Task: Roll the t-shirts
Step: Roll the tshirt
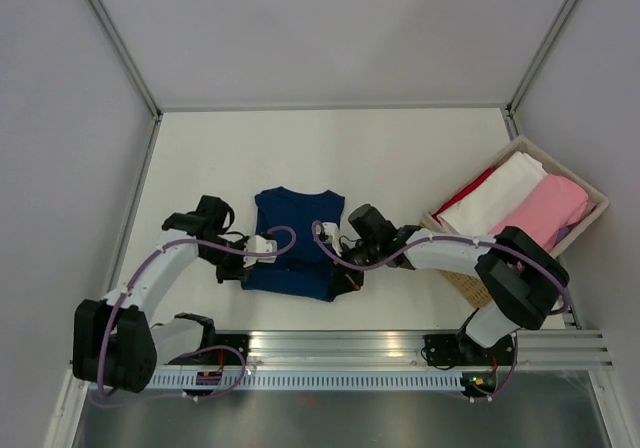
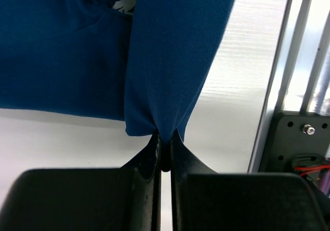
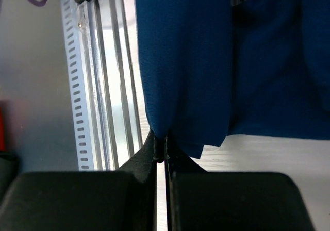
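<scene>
A navy blue t-shirt [image 1: 296,230] lies flat in the middle of the white table, collar toward the far side. My left gripper [image 1: 247,264] is at the shirt's near left corner, and in the left wrist view my left gripper [image 2: 164,138] is shut on a pinched fold of the navy t-shirt [image 2: 170,61]. My right gripper [image 1: 345,276] is at the near right corner. In the right wrist view my right gripper [image 3: 161,141] is shut on a fold of the navy t-shirt [image 3: 185,61]. Both pinched folds rise off the table.
A wicker basket [image 1: 592,190] at the right holds rolled white [image 1: 500,193], pink [image 1: 552,208] and red [image 1: 470,190] t-shirts. An aluminium rail [image 1: 400,348] runs along the near edge, close behind both grippers. White walls enclose the table.
</scene>
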Motion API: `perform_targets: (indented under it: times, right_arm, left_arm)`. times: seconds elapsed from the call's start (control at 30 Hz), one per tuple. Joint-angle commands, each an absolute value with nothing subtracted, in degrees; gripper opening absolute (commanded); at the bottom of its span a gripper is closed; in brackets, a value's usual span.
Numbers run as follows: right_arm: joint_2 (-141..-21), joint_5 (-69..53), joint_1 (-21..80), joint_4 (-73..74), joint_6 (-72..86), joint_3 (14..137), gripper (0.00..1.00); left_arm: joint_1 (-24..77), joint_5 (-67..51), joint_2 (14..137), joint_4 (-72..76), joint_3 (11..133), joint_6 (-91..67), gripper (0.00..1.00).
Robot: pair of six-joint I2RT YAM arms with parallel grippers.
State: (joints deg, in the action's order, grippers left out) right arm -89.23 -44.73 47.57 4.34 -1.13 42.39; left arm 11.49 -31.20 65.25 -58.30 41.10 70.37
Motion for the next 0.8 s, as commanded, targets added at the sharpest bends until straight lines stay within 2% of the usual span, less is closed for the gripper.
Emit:
perform_targets:
  times: [0.0, 0.13, 0.2, 0.23, 0.33, 0.4, 0.57, 0.6, 0.77]
  right_arm:
    - [-93.94, -53.79, 43.69, 7.03, -1.58, 46.22, 0.00]
    - [-99.75, -54.50, 39.56, 4.58, -1.93, 47.73, 0.00]
    - [-100.20, -50.56, 38.24, 1.08, -0.62, 47.03, 0.11]
    - [-100.28, -49.67, 37.62, 0.53, -0.18, 46.93, 0.23]
    - [-99.32, -48.43, 37.53, 0.01, -0.96, 46.33, 0.38]
    - [-95.03, -47.82, 37.53, -3.24, -0.62, 43.61, 0.44]
    - [-85.52, -40.09, 39.37, -6.05, 2.28, 38.60, 0.52]
    - [-85.00, -37.90, 40.94, -7.20, 3.07, 37.80, 0.60]
    - [-86.74, -30.51, 46.75, -18.26, 10.44, 34.81, 0.62]
  left_arm:
    - [10.55, -33.40, 70.20, -62.85, 44.12, 76.29, 0.02]
    - [9.41, -33.75, 78.03, -62.23, 47.63, 75.50, 0.02]
    - [8.79, -32.70, 80.06, -58.20, 48.69, 73.84, 0.03]
    - [8.62, -32.78, 81.55, -57.31, 49.04, 73.57, 0.03]
    - [8.61, -33.48, 84.10, -57.22, 50.01, 73.30, 0.04]
    - [8.61, -33.23, 85.34, -57.22, 50.10, 72.95, 0.04]
    - [8.53, -34.01, 86.22, -57.13, 49.57, 72.51, 0.04]
    - [8.53, -34.27, 86.22, -57.13, 49.66, 72.42, 0.04]
    - [8.53, -34.45, 86.57, -56.95, 49.92, 71.90, 0.05]
